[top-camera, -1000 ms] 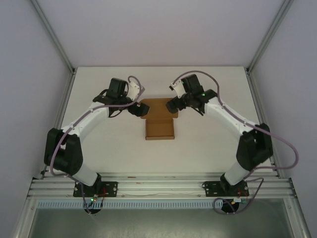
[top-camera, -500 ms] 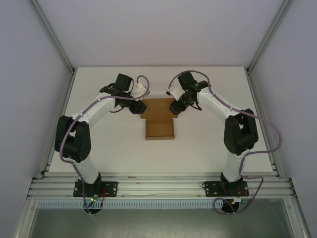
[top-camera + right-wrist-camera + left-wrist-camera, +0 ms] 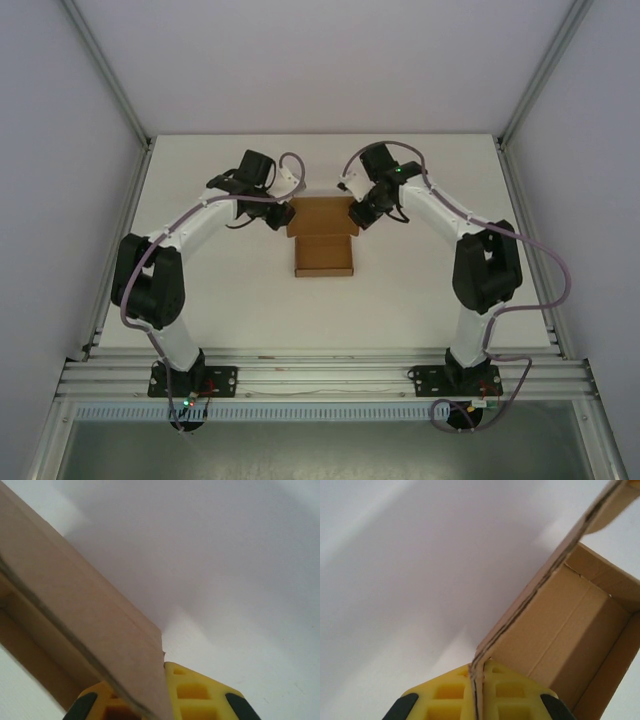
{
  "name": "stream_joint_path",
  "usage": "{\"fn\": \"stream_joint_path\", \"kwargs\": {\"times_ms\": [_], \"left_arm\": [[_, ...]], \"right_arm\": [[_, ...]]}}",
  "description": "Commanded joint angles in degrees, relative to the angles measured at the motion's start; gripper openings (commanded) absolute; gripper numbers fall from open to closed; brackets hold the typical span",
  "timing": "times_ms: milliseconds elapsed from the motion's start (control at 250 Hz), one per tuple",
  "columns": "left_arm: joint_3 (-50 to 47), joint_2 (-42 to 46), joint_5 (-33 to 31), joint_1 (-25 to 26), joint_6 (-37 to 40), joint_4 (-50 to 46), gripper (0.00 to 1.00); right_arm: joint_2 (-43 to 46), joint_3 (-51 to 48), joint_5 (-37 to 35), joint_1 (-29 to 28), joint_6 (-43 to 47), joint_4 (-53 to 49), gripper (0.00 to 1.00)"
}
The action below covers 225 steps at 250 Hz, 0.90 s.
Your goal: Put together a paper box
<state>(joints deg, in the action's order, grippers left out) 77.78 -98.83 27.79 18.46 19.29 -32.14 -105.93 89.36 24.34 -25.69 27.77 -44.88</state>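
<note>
The brown kraft paper box (image 3: 322, 238) lies mid-table, its tray part at the near end and its open lid toward the far side. My left gripper (image 3: 282, 216) is shut on the left edge of the box's lid; in the left wrist view its yellow fingers (image 3: 445, 692) pinch the folded double edge of the paper box (image 3: 560, 630), whose open inside shows. My right gripper (image 3: 360, 214) is shut on the right edge of the lid. Seen from the right wrist, the lid of the paper box (image 3: 85, 615) runs down between the yellow fingers (image 3: 200, 692).
The white table (image 3: 230, 300) lies around the box, bounded by aluminium frame posts (image 3: 125, 190) at both sides and a rail (image 3: 320, 375) at the near edge.
Both grippers have closed from open onto the edges of the box's lid. Both arms have lowered their grippers slightly. The box has shifted slightly.
</note>
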Motion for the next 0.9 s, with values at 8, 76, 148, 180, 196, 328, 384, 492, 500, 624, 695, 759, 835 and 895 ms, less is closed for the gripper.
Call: {"fn": "stream_joint_path", "kwargs": {"times_ms": [8, 76, 148, 180, 196, 328, 384, 492, 500, 624, 695, 759, 835, 895], "left_arm": [[2.2, 2.2, -10.3, 2.1, -11.6, 4.8, 0.0], [3.3, 1.4, -14.6, 2.8, -19.2, 5.7, 0.0], [4.9, -0.5, -21.8, 4.5, -28.3, 4.8, 0.0], [5.1, -1.2, -23.4, 5.3, -30.1, 5.0, 0.0], [4.9, -1.4, -24.4, 5.9, -30.8, 5.4, 0.0], [4.0, -2.7, -26.9, 8.3, -38.7, 8.5, 0.0], [3.0, -2.6, -26.1, 8.4, -42.4, 10.4, 0.0], [-0.7, -1.7, -25.7, 8.5, -47.9, 15.2, 0.0], [-0.9, -1.7, -25.7, 8.5, -48.2, 15.5, 0.0], [-3.6, -1.4, -25.4, 8.6, -52.1, 18.9, 0.0], [-3.4, -2.3, -25.2, 8.7, -54.0, 18.6, 0.0], [-3.3, -3.3, -23.9, 8.8, -54.6, 18.8, 0.0], [-3.5, -3.9, -22.5, 9.1, -54.8, 20.0, 0.0], [-3.1, -4.2, -22.6, 9.2, -54.4, 19.4, 0.0]], "right_arm": [[4.3, 0.0, -2.3, -0.2, -12.7, 6.0, 0.01], [5.3, -2.1, -2.2, -0.3, -19.8, 10.4, 0.0], [6.7, -6.4, -3.5, -0.9, -27.8, 18.1, 0.0], [7.0, -8.1, -4.8, -1.4, -31.1, 21.2, 0.0], [7.1, -8.8, -5.4, -1.6, -32.6, 22.5, 0.0], [6.7, -11.8, -9.3, -3.5, -41.5, 27.8, 0.0], [6.6, -12.5, -11.2, -4.3, -43.8, 29.5, 0.0], [5.7, -12.7, -13.6, -5.0, -48.3, 31.8, 0.0], [5.6, -12.7, -13.7, -5.0, -48.7, 31.9, 0.0], [4.8, -13.6, -14.4, -5.9, -52.6, 34.5, 0.0], [4.9, -15.1, -14.8, -6.8, -53.2, 37.1, 0.0], [4.5, -15.7, -16.7, -7.8, -52.6, 37.3, 0.0], [4.0, -15.6, -18.9, -8.8, -51.6, 36.4, 0.0], [3.9, -15.9, -20.8, -9.1, -50.9, 35.6, 0.0]]}}
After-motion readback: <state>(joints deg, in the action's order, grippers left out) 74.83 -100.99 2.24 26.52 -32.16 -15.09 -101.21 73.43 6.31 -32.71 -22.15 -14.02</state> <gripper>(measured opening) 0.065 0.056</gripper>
